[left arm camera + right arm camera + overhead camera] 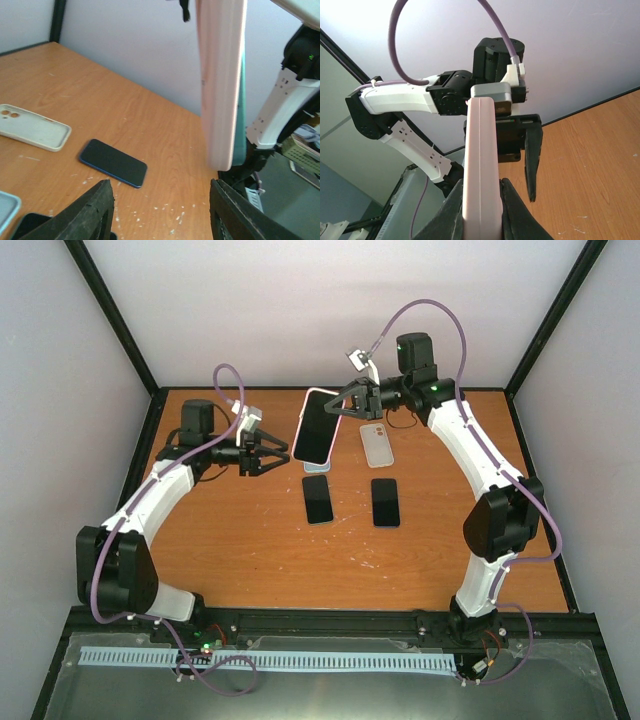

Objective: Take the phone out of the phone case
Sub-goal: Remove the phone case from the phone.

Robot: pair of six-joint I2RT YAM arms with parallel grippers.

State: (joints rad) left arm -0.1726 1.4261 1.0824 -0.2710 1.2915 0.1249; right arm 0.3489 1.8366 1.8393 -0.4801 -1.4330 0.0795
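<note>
Phone case, pink with the phone inside, hangs tilted above the table. Your right claw pinches its far end. From that wrist you see the fingers pressed against both faces of the case. Your left claw stands spread just beside the case's near end. From its own wrist, the case's lower tip hangs just above the right finger. Below lie two black phones and an empty white case.
</note>
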